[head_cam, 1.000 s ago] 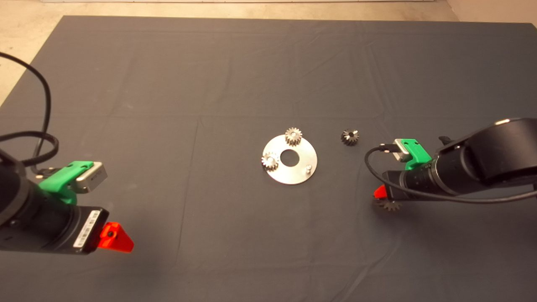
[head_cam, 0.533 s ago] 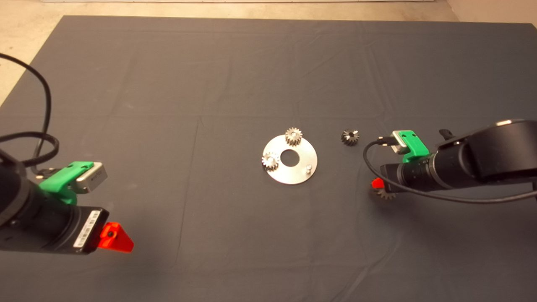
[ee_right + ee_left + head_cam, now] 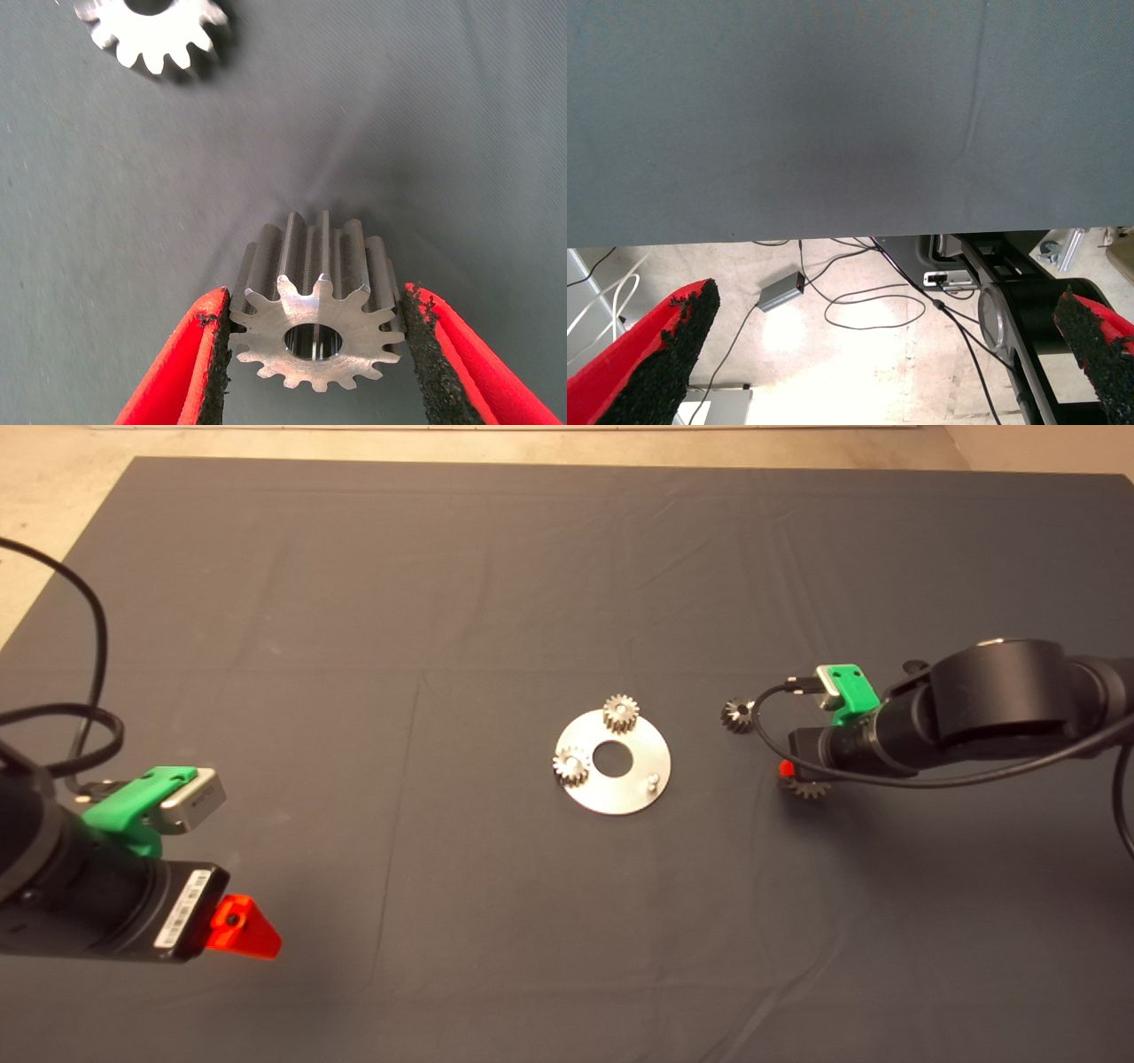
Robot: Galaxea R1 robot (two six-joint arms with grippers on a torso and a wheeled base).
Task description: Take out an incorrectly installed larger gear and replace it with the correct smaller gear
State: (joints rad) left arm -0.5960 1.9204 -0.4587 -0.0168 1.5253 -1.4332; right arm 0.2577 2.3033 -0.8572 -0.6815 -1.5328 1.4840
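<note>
My right gripper (image 3: 791, 775) is shut on the smaller gear (image 3: 806, 788), a wide steel gear held upright just above the mat, to the right of the round steel plate (image 3: 640, 748). In the right wrist view both black pads press its teeth (image 3: 314, 341), and the gripper (image 3: 316, 299) straddles it. The larger gear (image 3: 735, 715), dark with a black hole, lies loose on the mat between the plate and my right arm; its edge shows beyond the held gear (image 3: 151, 40). Two pale gears (image 3: 621, 713) (image 3: 571, 766) sit on the plate. The plate's third pin (image 3: 651, 781) is bare.
My left gripper (image 3: 244, 930) is parked open at the mat's lower left. Its wrist view (image 3: 886, 297) shows the mat's edge and, beyond it, a floor with cables. A black cable loops off the right wrist close to the larger gear.
My right gripper has carried the smaller gear toward the far side of the mat and slightly left, ending close to the larger gear. Left arm, plate and other gears have not moved.
</note>
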